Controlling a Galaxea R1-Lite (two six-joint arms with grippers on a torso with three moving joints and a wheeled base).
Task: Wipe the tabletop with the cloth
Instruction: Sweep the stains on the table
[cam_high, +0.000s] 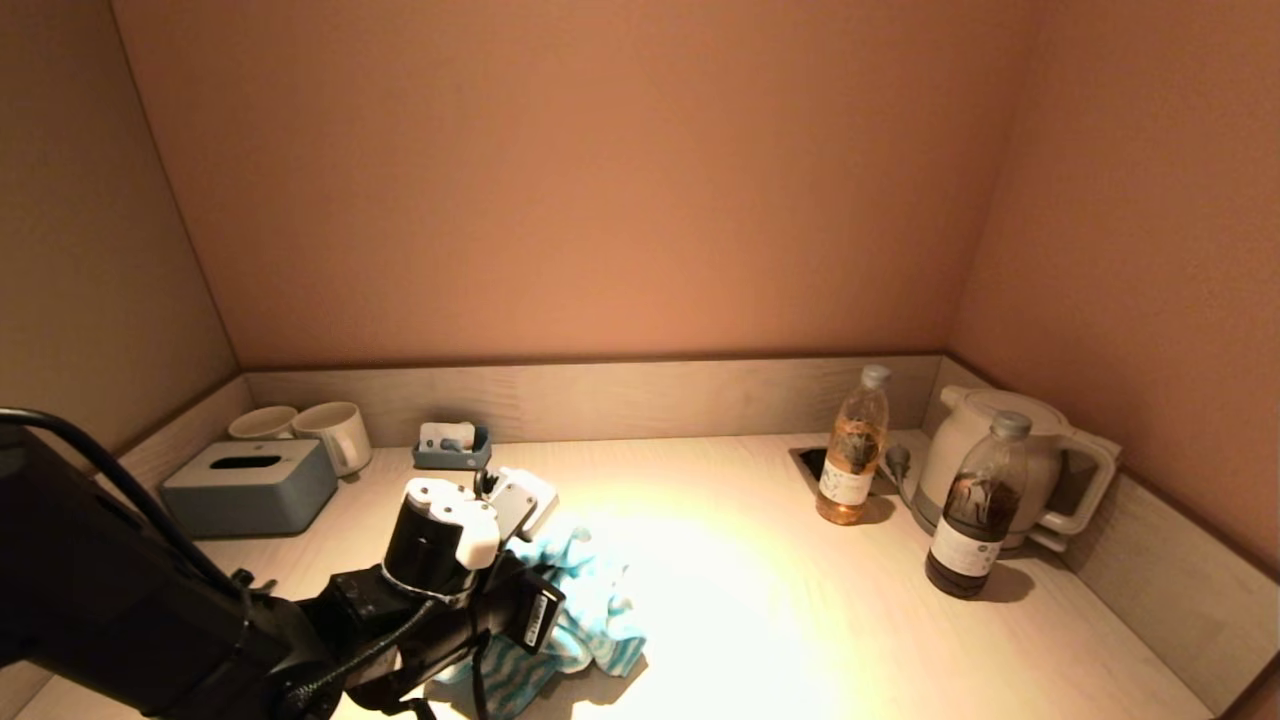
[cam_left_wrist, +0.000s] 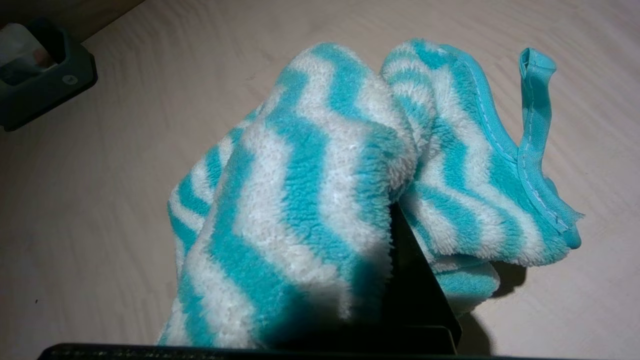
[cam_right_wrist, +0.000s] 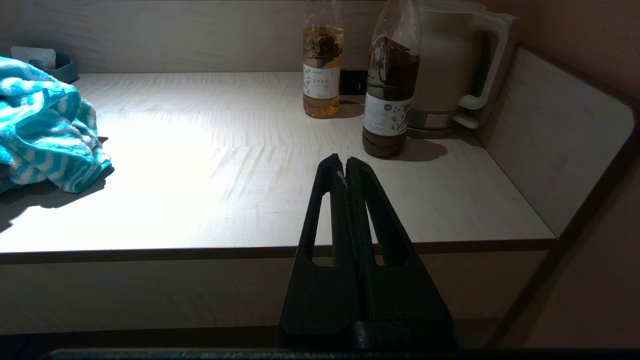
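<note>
The cloth (cam_high: 598, 612) is fluffy, with teal and white wavy stripes. It is bunched on the pale wood tabletop (cam_high: 780, 610) at the front left. My left gripper (cam_high: 545, 590) is shut on the cloth. In the left wrist view the cloth (cam_left_wrist: 310, 190) drapes over the jaws; one black finger (cam_left_wrist: 417, 285) shows and the other is hidden. The cloth's hem hangs down to the tabletop. My right gripper (cam_right_wrist: 345, 165) is shut and empty, parked in front of and below the table's front edge. The cloth also shows in the right wrist view (cam_right_wrist: 45, 135).
An amber bottle (cam_high: 852, 460), a dark bottle (cam_high: 975, 510) and a white kettle (cam_high: 1010, 460) stand at the back right. A grey tissue box (cam_high: 248, 485), two mugs (cam_high: 335, 432) and a small grey tray (cam_high: 452, 447) stand at the back left. Low walls edge three sides.
</note>
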